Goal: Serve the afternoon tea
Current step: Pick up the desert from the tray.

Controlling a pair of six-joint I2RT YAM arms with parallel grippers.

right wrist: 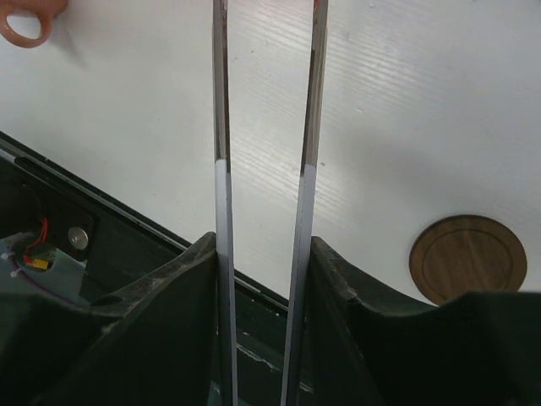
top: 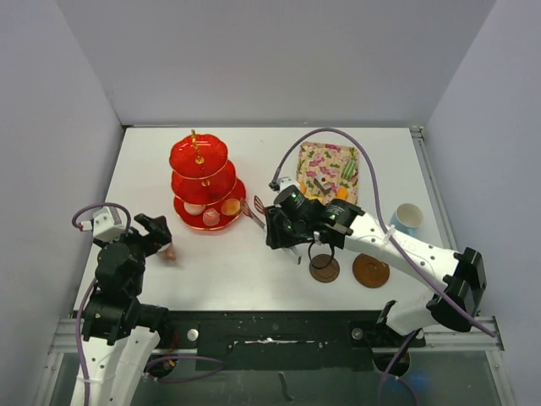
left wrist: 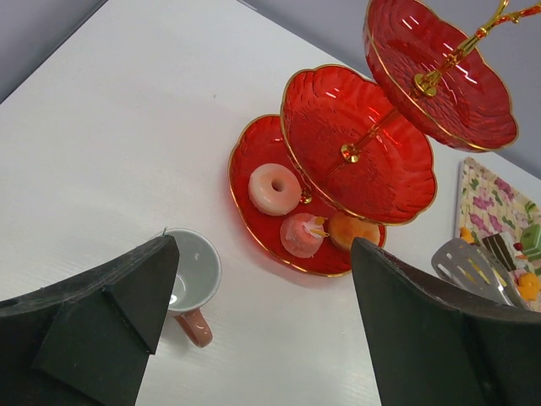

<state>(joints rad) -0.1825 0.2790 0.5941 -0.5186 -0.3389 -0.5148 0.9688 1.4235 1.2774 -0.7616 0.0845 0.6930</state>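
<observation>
The red three-tier stand [top: 203, 182] with a gold handle stands at the back left. Its bottom tier holds a pink donut [left wrist: 274, 189], a pink cake [left wrist: 303, 234] and an orange cake [left wrist: 353, 228]. The pink cup [top: 170, 251] stands upright and empty on the table, also seen in the left wrist view [left wrist: 188, 275]. My left gripper [top: 156, 233] is open and empty just above it. My right gripper [top: 283, 224] is shut on metal tongs [right wrist: 221, 127], whose tips [top: 252, 207] lie near the stand's right edge. Two brown saucers [top: 324, 268] [top: 370, 271] lie bare at the front. The light-blue cup [top: 407, 217] stands far right.
A floral tray [top: 328, 169] with several small cakes lies at the back right, behind my right arm. A purple cable loops over it. Grey walls close in three sides. The black base rail [right wrist: 101, 211] runs along the table's near edge.
</observation>
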